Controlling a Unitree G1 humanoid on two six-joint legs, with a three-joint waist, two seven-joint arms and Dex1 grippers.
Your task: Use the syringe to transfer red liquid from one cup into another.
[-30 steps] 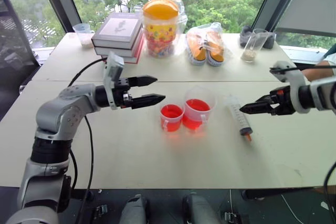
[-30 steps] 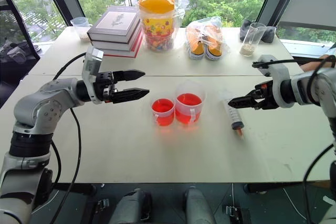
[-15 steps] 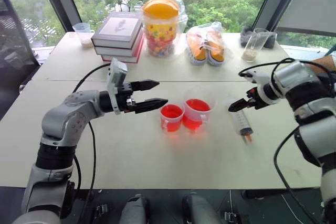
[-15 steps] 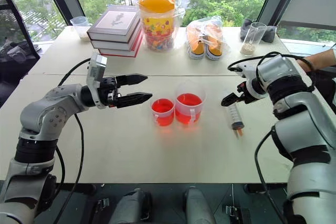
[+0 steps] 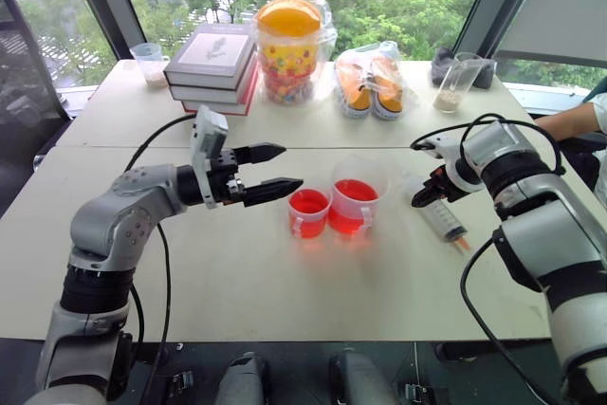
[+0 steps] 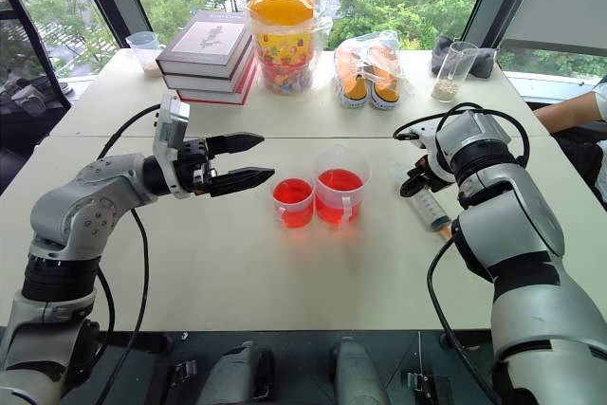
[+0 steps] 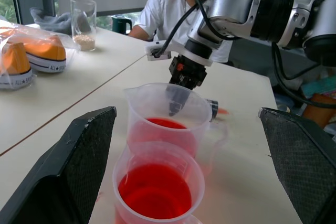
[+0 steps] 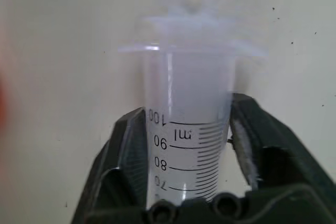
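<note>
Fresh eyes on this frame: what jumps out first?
The two cups of red liquid at mid-table, the shorter cup touching the taller cup. Right of them, the right tool is shut on the syringe lying on the table. The left tool hangs open just left of the cups, and an orange-lidded jar stands at the back.

Two cups stand touching at the centre of the surface (image 5: 237, 272), the shorter cup (image 5: 309, 212) left of the taller cup (image 5: 357, 198); the syringe (image 5: 444, 218) lies to their right, with books (image 5: 214, 65), a jar (image 5: 289, 49) and shoes (image 5: 372, 82) behind
</note>
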